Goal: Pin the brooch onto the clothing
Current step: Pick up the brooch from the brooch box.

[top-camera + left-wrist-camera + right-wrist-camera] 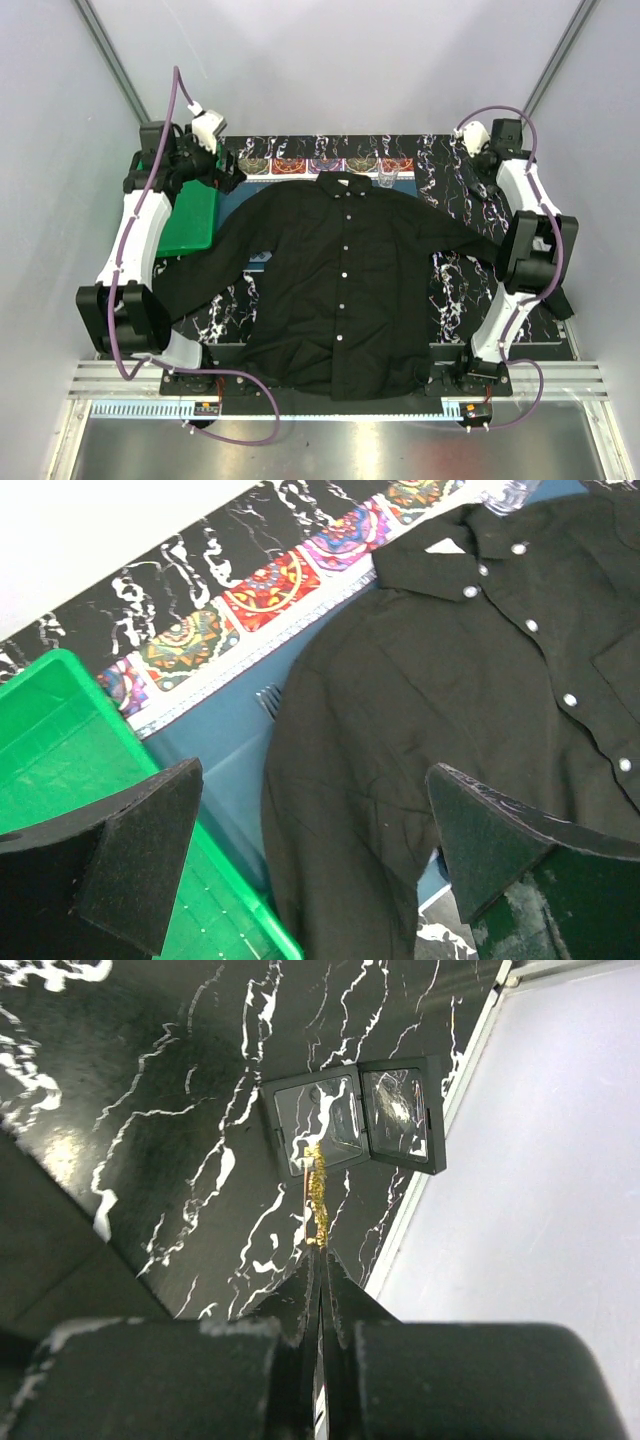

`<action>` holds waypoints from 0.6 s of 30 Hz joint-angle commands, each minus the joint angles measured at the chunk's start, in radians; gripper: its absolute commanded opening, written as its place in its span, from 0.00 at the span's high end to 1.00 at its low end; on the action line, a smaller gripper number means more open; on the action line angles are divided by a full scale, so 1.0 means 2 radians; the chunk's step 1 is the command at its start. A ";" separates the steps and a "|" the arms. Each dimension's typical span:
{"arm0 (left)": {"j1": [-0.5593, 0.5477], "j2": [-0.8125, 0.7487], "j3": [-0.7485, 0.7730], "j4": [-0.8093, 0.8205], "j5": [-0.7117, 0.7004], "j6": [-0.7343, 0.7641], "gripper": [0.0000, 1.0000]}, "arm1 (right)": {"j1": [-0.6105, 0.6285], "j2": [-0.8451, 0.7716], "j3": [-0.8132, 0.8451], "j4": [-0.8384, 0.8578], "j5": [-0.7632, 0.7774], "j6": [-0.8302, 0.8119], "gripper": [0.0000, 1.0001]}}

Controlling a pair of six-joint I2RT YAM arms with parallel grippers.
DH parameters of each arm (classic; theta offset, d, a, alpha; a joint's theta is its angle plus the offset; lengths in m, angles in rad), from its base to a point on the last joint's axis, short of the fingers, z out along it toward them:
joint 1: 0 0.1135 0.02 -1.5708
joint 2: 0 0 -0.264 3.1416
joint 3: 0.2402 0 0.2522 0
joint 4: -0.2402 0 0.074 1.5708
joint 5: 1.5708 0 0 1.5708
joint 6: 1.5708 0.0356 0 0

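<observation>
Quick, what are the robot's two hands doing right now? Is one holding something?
Left gripper: open, holding nothing.
Right gripper: shut, pinching the gold brooch at its fingertips.

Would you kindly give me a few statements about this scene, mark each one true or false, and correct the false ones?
1. The right fingers are shut on the brooch. True.
2. The left fingers grip a sleeve of the shirt. False: they stand wide open and hold nothing.
3. The brooch is already pinned to the shirt. False: it is in the right fingers, over the marbled table by the open clear case.
4. The shirt lies spread out with its white buttons facing up. True.
5. The green bin sits beside the right arm. False: it is on the left arm's side.
</observation>
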 commanded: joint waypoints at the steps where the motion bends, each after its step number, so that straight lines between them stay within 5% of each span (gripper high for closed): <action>1: 0.001 -0.049 -0.033 0.059 0.076 0.026 0.01 | 0.006 -0.067 -0.012 -0.042 -0.048 0.013 1.00; 11: 0.000 -0.073 -0.065 0.017 0.170 0.128 0.01 | 0.034 -0.164 -0.029 -0.156 -0.146 0.041 1.00; 18: -0.011 -0.089 -0.118 -0.009 0.313 0.208 0.01 | 0.091 -0.219 -0.020 -0.223 -0.245 0.083 1.00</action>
